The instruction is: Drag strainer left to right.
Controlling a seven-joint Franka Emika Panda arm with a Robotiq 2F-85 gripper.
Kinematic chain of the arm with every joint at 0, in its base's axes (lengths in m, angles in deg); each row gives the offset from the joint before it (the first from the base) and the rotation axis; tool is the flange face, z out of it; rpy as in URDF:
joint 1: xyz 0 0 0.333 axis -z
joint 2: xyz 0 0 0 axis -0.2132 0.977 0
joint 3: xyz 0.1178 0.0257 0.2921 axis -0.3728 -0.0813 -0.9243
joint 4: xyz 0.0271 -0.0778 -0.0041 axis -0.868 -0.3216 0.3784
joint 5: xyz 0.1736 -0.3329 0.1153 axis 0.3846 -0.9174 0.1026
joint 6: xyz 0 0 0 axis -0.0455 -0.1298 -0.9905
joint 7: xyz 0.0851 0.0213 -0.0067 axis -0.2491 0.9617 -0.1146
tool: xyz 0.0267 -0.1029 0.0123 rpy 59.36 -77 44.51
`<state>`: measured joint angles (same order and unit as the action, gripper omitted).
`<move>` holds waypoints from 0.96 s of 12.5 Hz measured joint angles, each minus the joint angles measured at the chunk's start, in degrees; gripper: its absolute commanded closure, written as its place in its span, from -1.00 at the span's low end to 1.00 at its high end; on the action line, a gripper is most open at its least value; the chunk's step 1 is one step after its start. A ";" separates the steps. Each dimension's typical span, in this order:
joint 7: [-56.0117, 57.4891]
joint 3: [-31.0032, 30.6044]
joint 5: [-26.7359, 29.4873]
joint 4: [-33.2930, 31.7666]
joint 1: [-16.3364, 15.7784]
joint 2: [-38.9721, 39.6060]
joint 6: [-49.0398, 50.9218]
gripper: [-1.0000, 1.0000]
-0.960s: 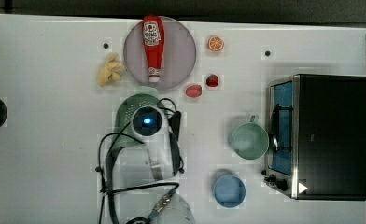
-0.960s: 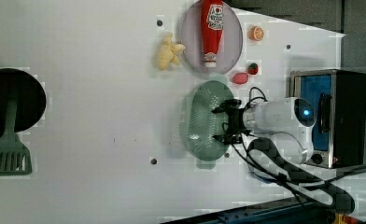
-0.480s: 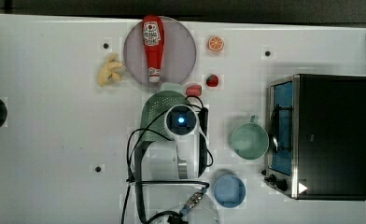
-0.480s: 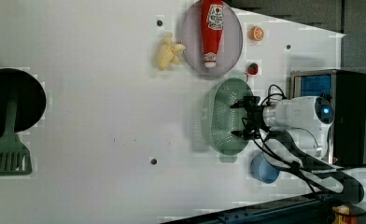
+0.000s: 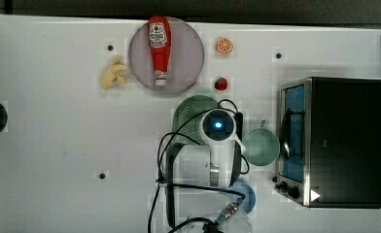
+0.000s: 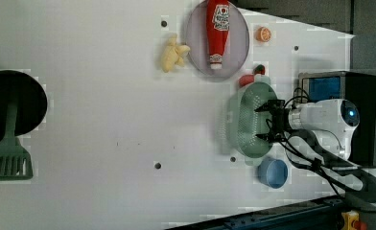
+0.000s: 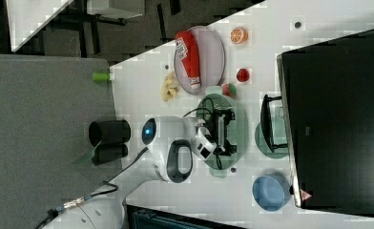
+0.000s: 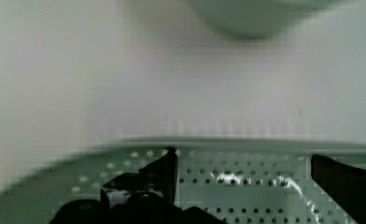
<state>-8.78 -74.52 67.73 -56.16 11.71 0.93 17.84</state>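
Note:
The strainer (image 5: 189, 110), a pale mint-green oval colander with a dotted bottom, lies on the white table just left of the green mug (image 5: 260, 146) in the top view; my arm covers much of it there. In the left view my gripper (image 6: 264, 122) reaches down into the strainer (image 6: 242, 125) with its black fingers spread wide and open. The right view has the gripper (image 7: 222, 133) inside the strainer (image 7: 240, 125) too. In the wrist view the fingers (image 8: 163, 171) stand over the perforated bottom (image 8: 246, 186), with nothing between them.
A toaster oven (image 5: 334, 141) stands at the top view's right, past the mug. A blue cup (image 6: 273, 172) sits close to the strainer's end. A plate (image 5: 186, 58) with a ketchup bottle (image 5: 159, 48), a strawberry (image 5: 221, 83), an orange slice (image 5: 224, 45), a black pan (image 6: 13, 103) and a spatula (image 6: 6, 163) lie around.
My arm and the strainer have slid steadily toward the top view's right, from the table's middle to beside the green mug. The fingers stayed open inside the bowl.

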 measured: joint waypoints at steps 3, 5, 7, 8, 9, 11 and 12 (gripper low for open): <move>3.94 2.55 -0.27 -1.01 0.24 -0.18 0.11 -1.00; 5.60 2.26 -0.45 -0.78 0.92 -0.22 -0.06 -1.00; 7.25 -0.26 -0.48 0.56 1.93 -0.92 2.24 -1.00; 9.01 -1.19 -0.16 0.78 1.53 -3.20 7.33 -1.00; 11.72 -1.33 0.42 0.78 0.37 -6.25 12.03 -1.00; 18.83 -3.66 1.83 2.57 0.18 -13.58 20.90 -1.00; 22.67 -4.76 2.19 4.92 0.15 -17.77 25.63 -1.00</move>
<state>13.89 -79.27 69.92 -51.24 11.85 -16.84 43.47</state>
